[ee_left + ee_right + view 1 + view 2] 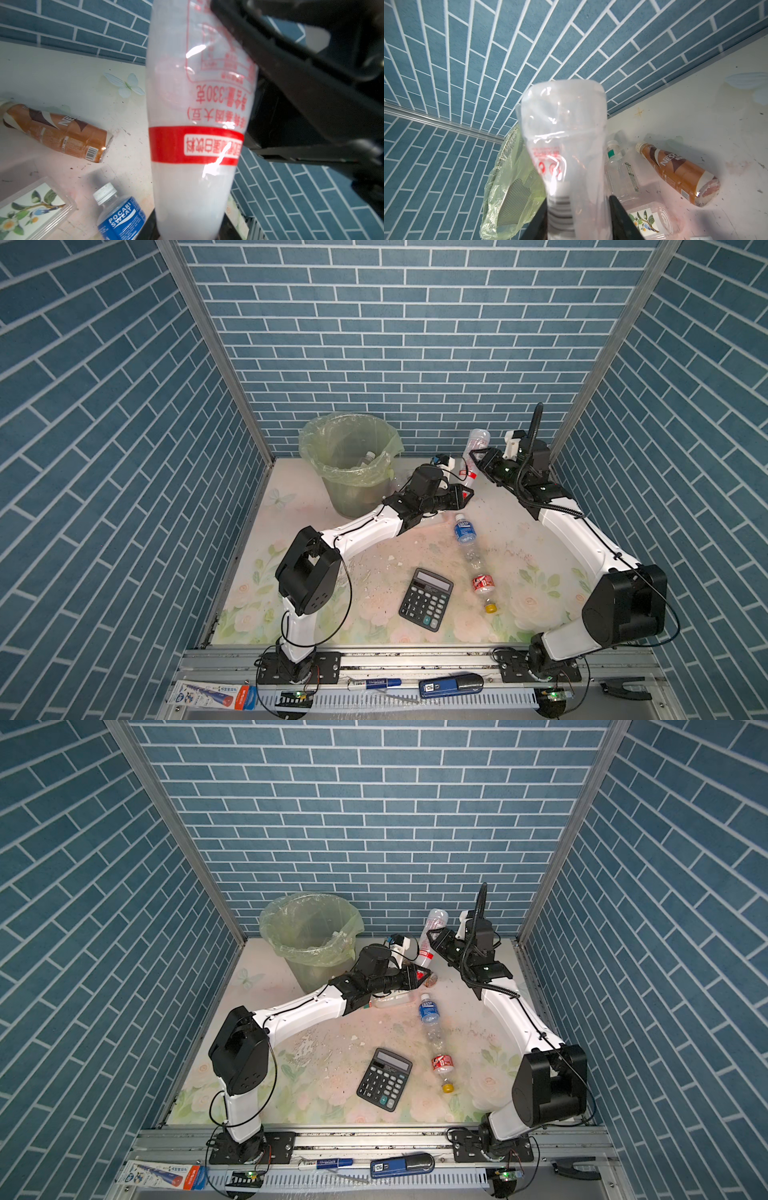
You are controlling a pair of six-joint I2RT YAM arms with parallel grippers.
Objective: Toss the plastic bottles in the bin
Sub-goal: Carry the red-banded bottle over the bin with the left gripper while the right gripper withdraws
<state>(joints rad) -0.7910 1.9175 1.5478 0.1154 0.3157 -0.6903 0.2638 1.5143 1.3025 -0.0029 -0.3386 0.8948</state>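
At the far left the bin (pixel 348 472) stands by the back wall. Its green liner clouds the inside, where only one white-capped bottle (pixel 369 456) shows, its label unreadable. The calculator (pixel 426 599) lies near the front of the table (pixel 540 539), its key legends too small to read. The left arm hides most of a clear bottle (pixel 390 1000) with a bird-and-flower label and nearly all of the brown bottle (pixel 56 133), whose wrap reads a cut-off "NESC". A green-labelled clear bottle (pixel 618 170) is half covered, its print illegible.

The left gripper (pixel 189 232) is almost out of frame at the edge of its wrist view, and its fingers pinch the milky bottle (pixel 193 145), held in the air right of the bin. This bottle shows "330" in red and a red band of blurred Chinese characters. The blue-labelled bottle (pixel 464 529) reads "POCARI SWEAT". A red-labelled, yellow-capped bottle (pixel 484 585) lies in front of it.

The right gripper (pixel 578 218) has its fingers (pixel 618 216) clamped on the same milky bottle.
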